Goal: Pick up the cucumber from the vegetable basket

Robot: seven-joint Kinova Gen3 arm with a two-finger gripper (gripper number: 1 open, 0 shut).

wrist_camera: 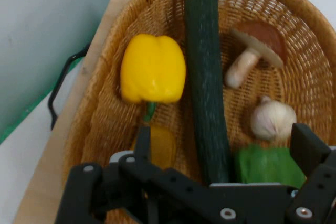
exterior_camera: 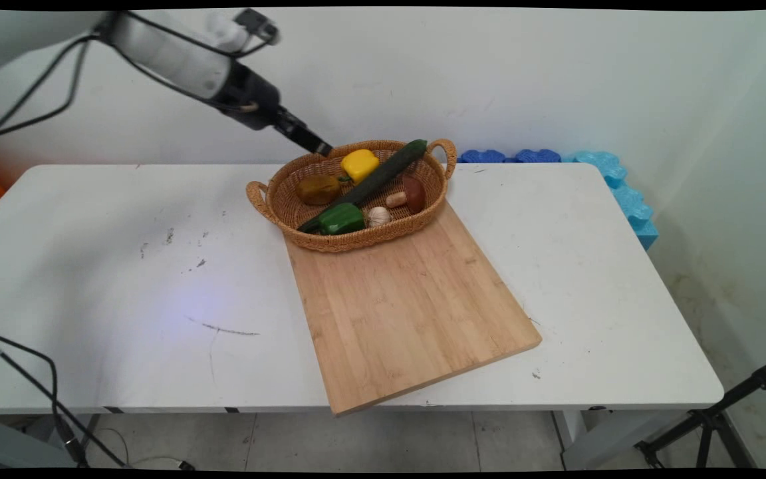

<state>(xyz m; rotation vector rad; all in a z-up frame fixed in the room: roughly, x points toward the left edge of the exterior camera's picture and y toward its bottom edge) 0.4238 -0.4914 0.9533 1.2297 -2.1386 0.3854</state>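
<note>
Wicker it was, that basket (exterior_camera: pixel 270 199), sitting on the far end of a bamboo cutting board (exterior_camera: pixel 409 306) on the white tabletop (exterior_camera: pixel 124 266). No lettering showed anywhere. The black gripper (exterior_camera: pixel 320 148) hung at the basket's back rim, nearest the yellow pepper (exterior_camera: pixel 360 164); its fingers stood wide open, and it held nothing I could see. Inside also lay a long cucumber (exterior_camera: pixel 383 174), a green pepper (exterior_camera: pixel 342 219), a garlic bulb (exterior_camera: pixel 378 215), a mushroom (exterior_camera: pixel 409 194) and a brownish potato (exterior_camera: pixel 318 189).

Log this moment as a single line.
pincer: open, empty, above back rim of oval wicker basket | nearest: yellow bell pepper, long dark-green cucumber | basket on bamboo cutting board
</note>
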